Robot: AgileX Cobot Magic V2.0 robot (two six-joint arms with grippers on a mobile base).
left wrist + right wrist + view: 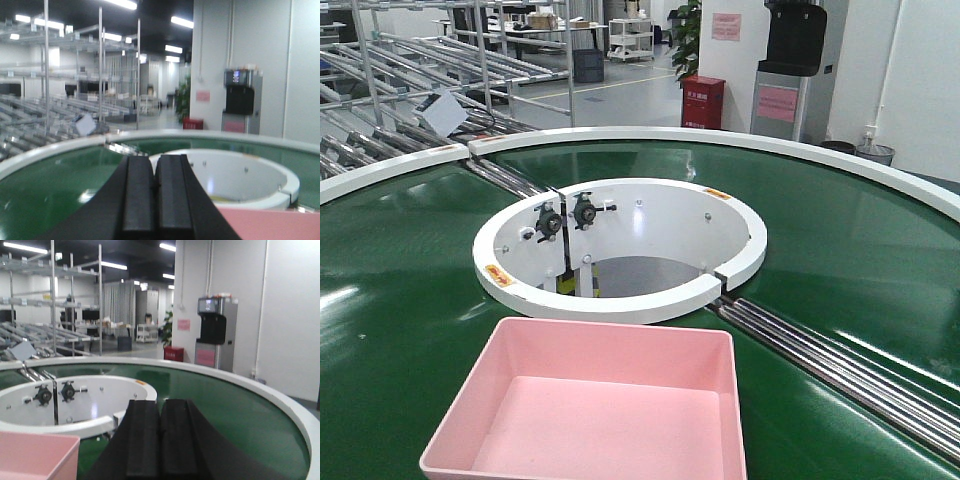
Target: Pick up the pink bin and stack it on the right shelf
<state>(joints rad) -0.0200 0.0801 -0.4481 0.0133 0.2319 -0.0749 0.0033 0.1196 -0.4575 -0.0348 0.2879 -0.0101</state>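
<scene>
Pink bin [590,420] sits empty on green belt [400,300], on the near side of white ring [745,245]. Left gripper [154,165] and right gripper [160,407] both closed, empty, flanking it. I should open both, grip opposite rims level.

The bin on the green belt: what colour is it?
The bin is plain pale pink, clearest in the front view.

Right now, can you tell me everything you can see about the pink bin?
The pink bin is a wide, shallow, pale-pink tub that looks like smooth plastic, with sloped walls and a rolled rim. It is empty and sits upright, open side up, on the green belt, just in front of the white ring. Its near edge runs out of the front view. Nothing else is seen touching it.
</scene>
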